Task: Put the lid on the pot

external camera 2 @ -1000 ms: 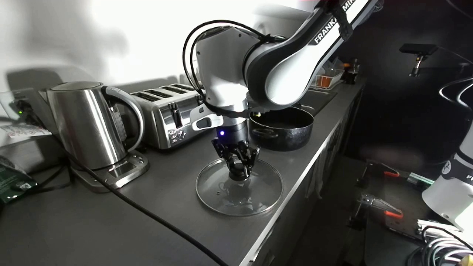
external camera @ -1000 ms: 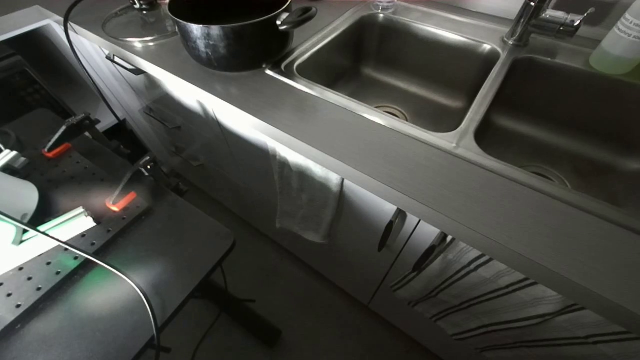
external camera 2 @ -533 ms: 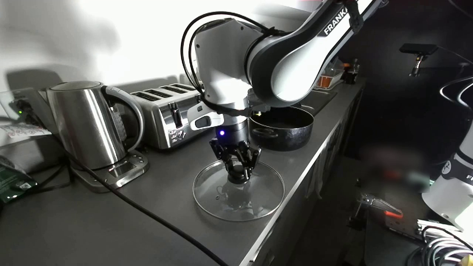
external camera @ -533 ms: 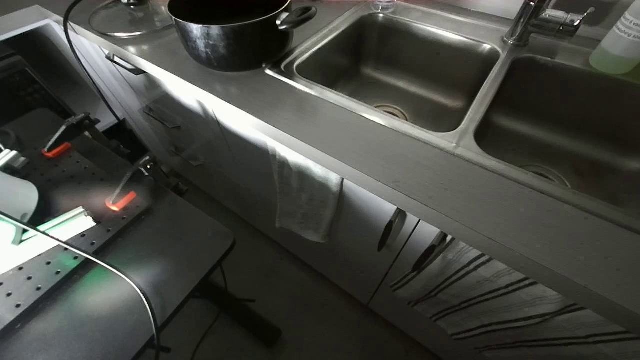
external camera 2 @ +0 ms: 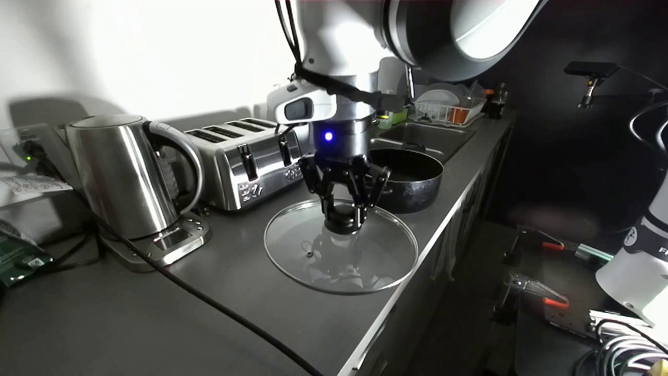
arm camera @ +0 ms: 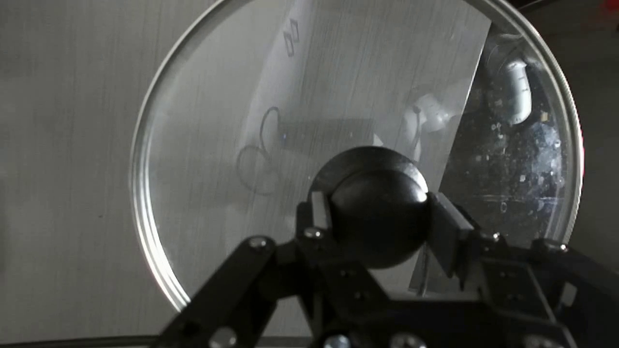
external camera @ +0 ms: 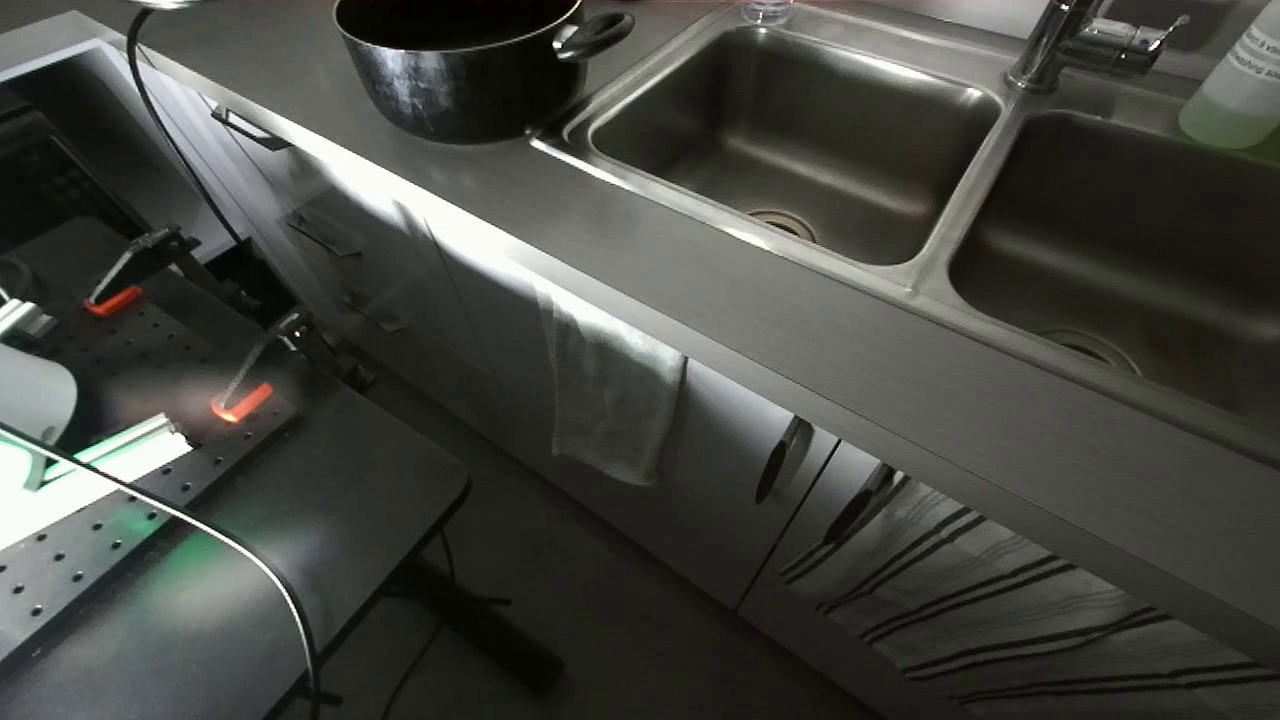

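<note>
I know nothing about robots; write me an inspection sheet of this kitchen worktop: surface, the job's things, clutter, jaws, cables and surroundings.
Surface: grey countertop with a double sink set in.
Job's things: glass lid appears raised off the countertop; pot stands uncovered beside the sink.
Clutter: kettle, toaster, green packet.
Jaws: closed on the lid's knob, as the wrist view shows.
Cables: black cable passes over the countertop; pale coiled cables at an exterior view's lower right.
Surroundings: light towel hangs on the cabinet front; dish rack beyond the sink.
</note>
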`<move>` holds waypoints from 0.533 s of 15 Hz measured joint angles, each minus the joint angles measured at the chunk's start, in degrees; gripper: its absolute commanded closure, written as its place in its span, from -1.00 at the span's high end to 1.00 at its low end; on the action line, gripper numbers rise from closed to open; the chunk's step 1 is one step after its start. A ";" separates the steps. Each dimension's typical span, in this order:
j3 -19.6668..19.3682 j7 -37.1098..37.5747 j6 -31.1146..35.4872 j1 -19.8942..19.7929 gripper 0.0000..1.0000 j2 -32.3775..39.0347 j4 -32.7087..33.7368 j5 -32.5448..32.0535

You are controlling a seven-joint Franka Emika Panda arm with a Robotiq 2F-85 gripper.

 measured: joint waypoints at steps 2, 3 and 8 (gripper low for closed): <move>-0.03 0.04 -1.85 0.03 -0.49 -3.38 -0.53 0.75; -0.19 0.06 -2.78 0.01 -0.49 -4.86 -0.55 0.97; -2.90 2.45 -5.79 -0.69 -0.49 -10.34 -0.53 1.15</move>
